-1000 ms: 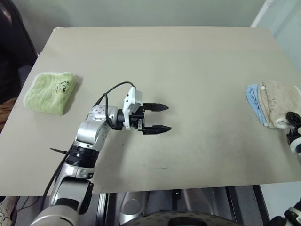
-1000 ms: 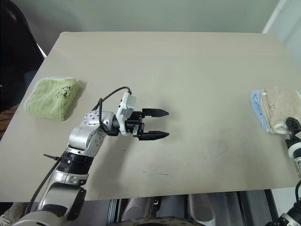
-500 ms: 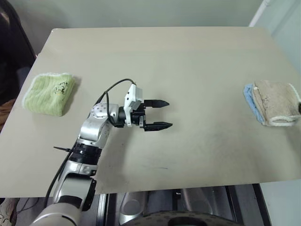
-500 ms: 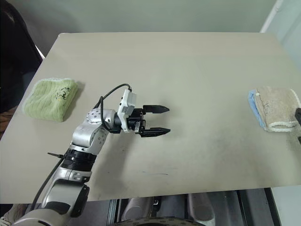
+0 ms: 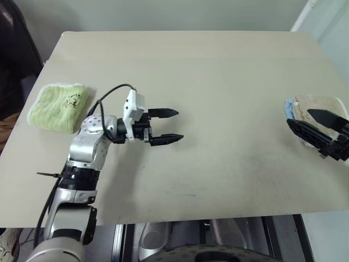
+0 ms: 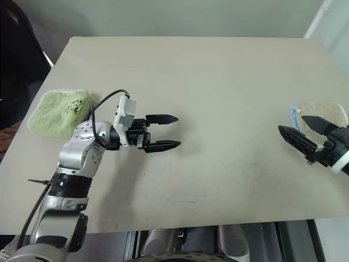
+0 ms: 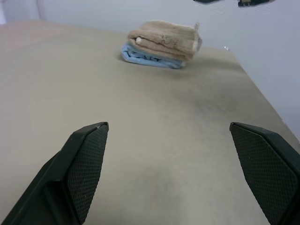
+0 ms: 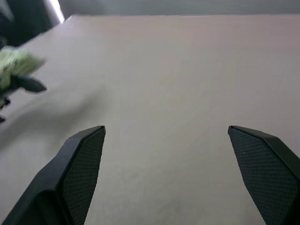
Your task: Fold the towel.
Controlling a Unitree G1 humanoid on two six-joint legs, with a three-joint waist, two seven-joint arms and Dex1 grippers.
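Tabletop (image 5: pixel 218 71): beige towel (image 7: pixel 164 37) lies folded on a blue one, released. Right gripper (image 5: pixel 314 126) has lifted clear, jaws spread; left gripper (image 5: pixel 165 126) empty, drawn back. Fold looks complete.

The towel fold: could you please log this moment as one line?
towel: folded, on blue towel | left gripper: open, empty | right gripper: open, empty | green towel: untouched

- Even, soft indoor light across the table (image 5: pixel 218 71); no glare or hard highlights on its matte top
- A faint, diffuse shadow lies on the table under the left gripper (image 5: pixel 166 125); edges undefined
- Head views are sharp at centre; dim at the far-left corner
- Right wrist view is smeared; the green towel (image 8: pixel 14 65) is blurred
- Left wrist view is crisp; the towel (image 7: pixel 164 37) reads clearly; fingers (image 7: pixel 84 159) sharp
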